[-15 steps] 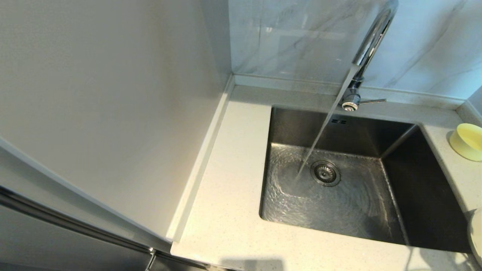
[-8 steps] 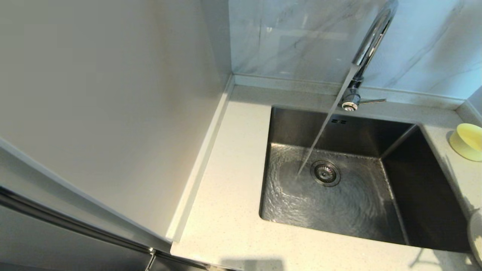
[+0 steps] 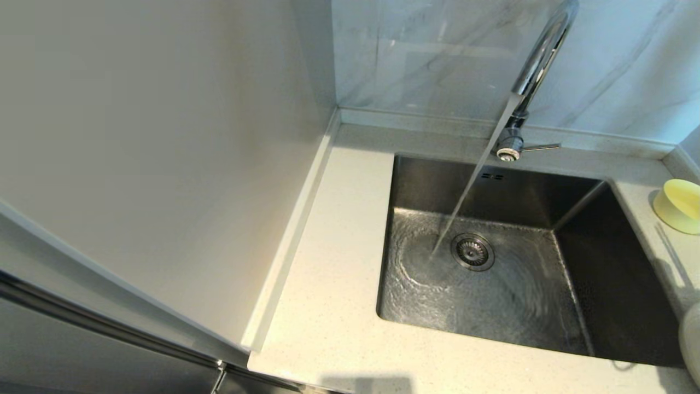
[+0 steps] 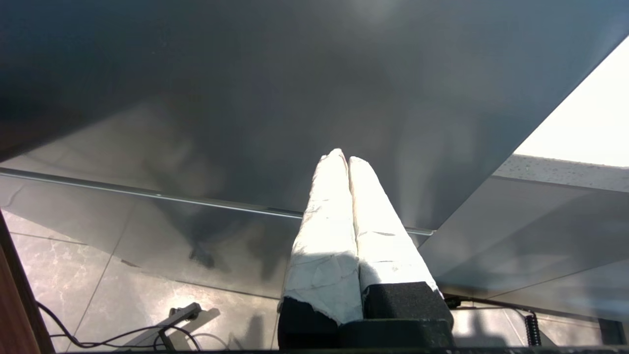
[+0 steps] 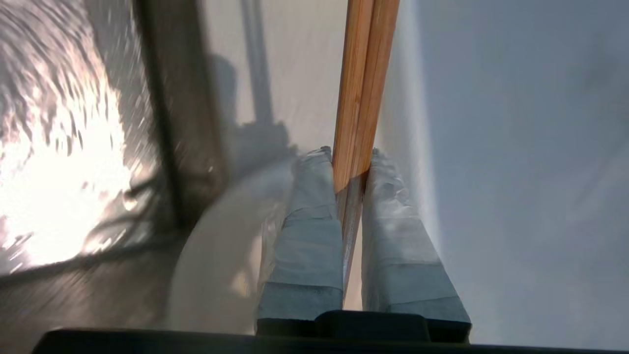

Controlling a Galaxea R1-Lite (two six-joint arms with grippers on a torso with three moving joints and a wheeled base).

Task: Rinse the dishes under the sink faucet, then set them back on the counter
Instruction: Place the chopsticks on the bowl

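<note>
Water runs from the chrome faucet (image 3: 538,54) into the steel sink (image 3: 618,273) beside its drain (image 3: 472,251). The pale yellow bowl (image 3: 678,205) sits on the counter (image 3: 339,273) right of the sink. An edge of the white plate (image 3: 690,339) shows at the lower right. Neither gripper appears in the head view. In the right wrist view my right gripper (image 5: 350,152) is shut on the brown chopsticks (image 5: 363,73), above the counter strip (image 5: 304,73) between the sink (image 5: 59,147) and a wall, with the plate (image 5: 216,255) beside its fingers. My left gripper (image 4: 342,157) is shut and empty, parked low.
The faucet's lever (image 3: 541,146) points right at its base. A pale wall panel (image 3: 164,164) rises left of the counter, and grey-veined marble stands behind it. The left wrist view shows a dark cabinet front (image 4: 245,98) and floor tiles with cables (image 4: 98,334).
In the head view a thin shadow on the right counter has shifted from near the plate up toward the bowl. The water keeps running.
</note>
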